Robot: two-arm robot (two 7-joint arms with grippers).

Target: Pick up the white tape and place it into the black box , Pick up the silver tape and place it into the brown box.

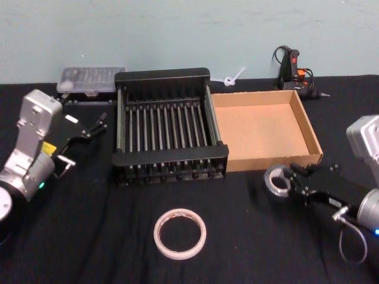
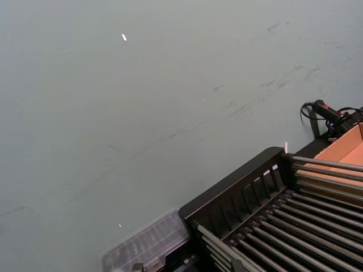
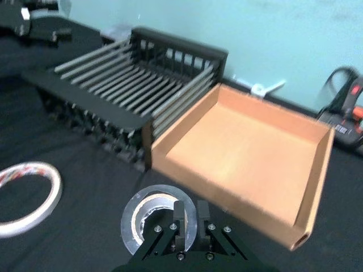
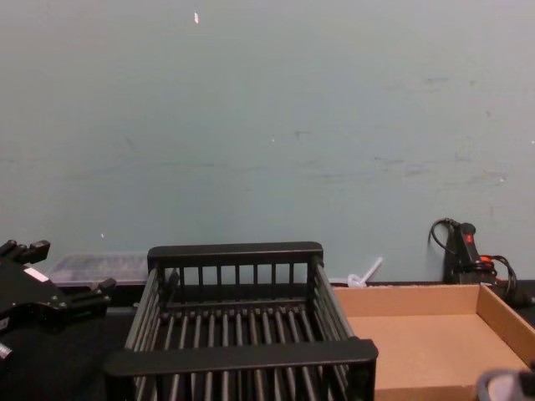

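Red printed marks on the white tape (image 1: 180,234) are too small to read. Right pincer (image 3: 191,218), low in front of the brown box (image 1: 265,127), pinches the wall of the silver tape (image 1: 276,181). Left pincer (image 1: 100,121) hovers spread left of the black box (image 1: 169,127). The white tape lies on the table (image 1: 71,236) before the black box.

Soft, even light falls from overhead, leaving the pale wall (image 4: 267,125) flat and free of glare. The black box (image 1: 169,127) throws only a faint shadow, lost on the dark cloth beneath it. Beside the black box, the brown box (image 3: 249,161) looks slightly smeared.
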